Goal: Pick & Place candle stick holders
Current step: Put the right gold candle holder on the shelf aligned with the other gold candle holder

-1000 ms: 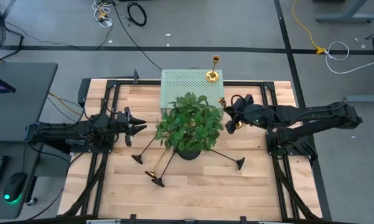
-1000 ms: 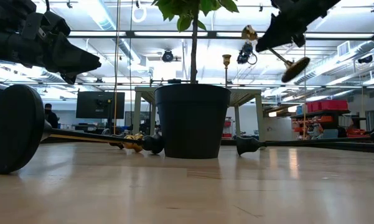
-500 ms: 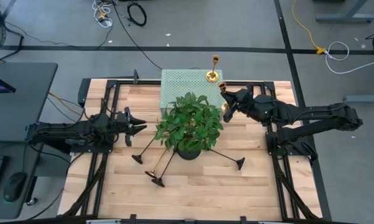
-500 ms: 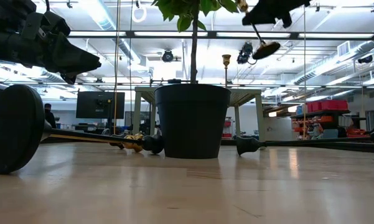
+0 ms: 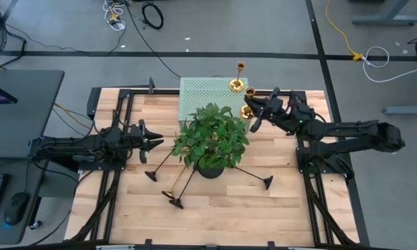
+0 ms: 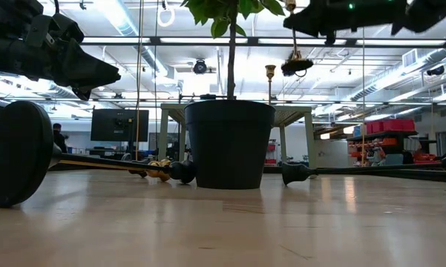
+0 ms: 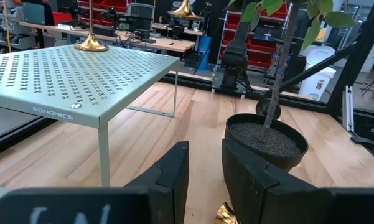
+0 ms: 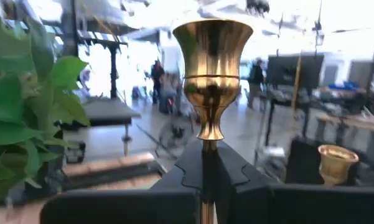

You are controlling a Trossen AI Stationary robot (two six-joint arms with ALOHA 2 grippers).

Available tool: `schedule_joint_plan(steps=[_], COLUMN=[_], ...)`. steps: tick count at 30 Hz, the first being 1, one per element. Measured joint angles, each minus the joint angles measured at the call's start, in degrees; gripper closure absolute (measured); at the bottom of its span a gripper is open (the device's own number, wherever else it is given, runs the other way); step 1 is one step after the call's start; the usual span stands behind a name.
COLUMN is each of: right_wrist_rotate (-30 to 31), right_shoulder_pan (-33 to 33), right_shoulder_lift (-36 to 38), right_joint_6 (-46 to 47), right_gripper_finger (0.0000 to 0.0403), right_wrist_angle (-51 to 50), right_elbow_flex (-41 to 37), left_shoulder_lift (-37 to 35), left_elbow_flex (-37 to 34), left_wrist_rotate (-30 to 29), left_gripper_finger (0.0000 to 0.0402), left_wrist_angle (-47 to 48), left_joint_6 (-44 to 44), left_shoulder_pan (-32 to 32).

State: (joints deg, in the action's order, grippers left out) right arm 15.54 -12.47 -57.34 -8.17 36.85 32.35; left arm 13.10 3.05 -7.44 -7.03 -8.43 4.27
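Observation:
My right gripper (image 5: 254,113) is shut on a gold candlestick (image 8: 210,68), held beside the right end of the pale green perforated box (image 5: 211,97), above the table. Another gold candlestick (image 5: 237,82) stands by its base on the box's far right corner. Two black candlesticks (image 5: 164,164) (image 5: 253,175) lie on their sides on the table beside the plant pot. A gold one (image 5: 171,192) and another black one (image 5: 182,187) lie on their sides in front of the pot. My left gripper (image 5: 157,144) is open and empty, left of the plant (image 5: 211,139). My right gripper pinches the gold candlestick's thin stem just below its cup (image 8: 203,148) between its two fingers. The fingers come level from the table's right side and lie across the stem. The candlestick stands about upright, cup up, its flared base (image 6: 297,65) hanging clear of table and box.
The leafy plant in its black pot (image 6: 230,144) stands mid-table between the arms. The box sits at the far edge. Black frame rails run along the table's left and right sides. Bare wood lies toward the near edge.
My right gripper has gone up and toward the table's far edge, to the box's right end, and has turned. The gold candlestick in it has swung from a slant to about upright. My left gripper has kept still.

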Motion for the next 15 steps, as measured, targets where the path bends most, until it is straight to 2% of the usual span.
schedule_joint_plan(steps=[5, 8, 12, 15], right_wrist_rotate=[-8.1, -11.0, -15.9, -17.2], right_shoulder_pan=[-5.9, -8.8, -12.2, -13.8], right_shoulder_lift=[0.0, -0.5, -2.7, -5.7], right_joint_6=[2.3, 2.4, 3.5, 3.1], right_gripper_finger=[0.0398, 0.0398, 0.0398, 0.0398], right_wrist_angle=[11.6, 15.8, 19.5, 22.1], right_elbow_flex=[-6.5, -8.8, -9.6, -9.6], left_shoulder_lift=[0.0, 0.0, 0.0, 0.0], left_elbow_flex=[0.0, 0.0, 0.0, 0.0], left_wrist_rotate=[0.0, -0.4, -1.6, -2.8], left_gripper_finger=[0.0303, 0.0303, 0.0303, 0.0303], left_wrist_angle=[0.0, 0.0, -0.2, -0.2], left_joint_6=[0.0, 0.0, 0.1, 0.1], left_shoulder_pan=[0.0, 0.0, 0.0, 0.0])
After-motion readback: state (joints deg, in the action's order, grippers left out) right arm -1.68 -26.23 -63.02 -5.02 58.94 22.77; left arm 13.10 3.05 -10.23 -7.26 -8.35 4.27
